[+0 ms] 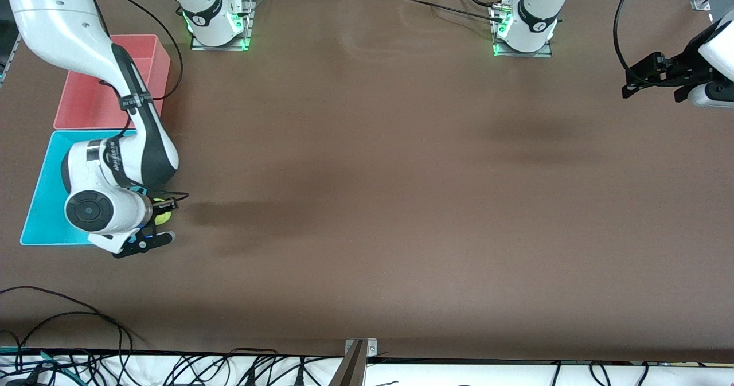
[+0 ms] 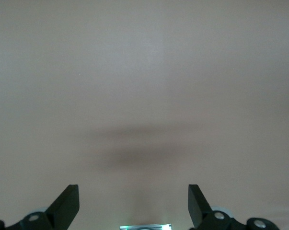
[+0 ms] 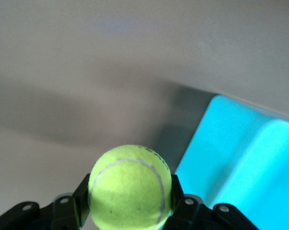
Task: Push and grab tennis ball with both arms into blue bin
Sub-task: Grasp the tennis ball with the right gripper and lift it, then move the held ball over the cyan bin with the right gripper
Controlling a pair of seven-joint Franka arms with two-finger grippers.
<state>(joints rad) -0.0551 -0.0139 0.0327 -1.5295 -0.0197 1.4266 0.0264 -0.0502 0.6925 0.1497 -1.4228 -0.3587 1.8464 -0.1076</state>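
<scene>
Tennis ball (image 3: 130, 187) clamped in right gripper (image 1: 159, 221), held up at edge of blue bin (image 1: 43, 202).

Right arm (image 1: 86, 53) reached from its base at roughly eleven o'clock on the table down to about nine o'clock, wrist hung over the bin's corner nearest the table's middle. Fingers (image 3: 81, 196) pressed against both sides of the ball, seam line visible across its face, brown table (image 1: 401, 174) beneath and the bin's cyan rim just beside it. Pink bin (image 1: 92, 102) sat touching the blue one, farther from the front camera. Left gripper (image 1: 631, 85) waited at about two o'clock over bare tabletop at the left arm's end, jaws spread wide, nothing between them, well apart from ball and bins.
</scene>
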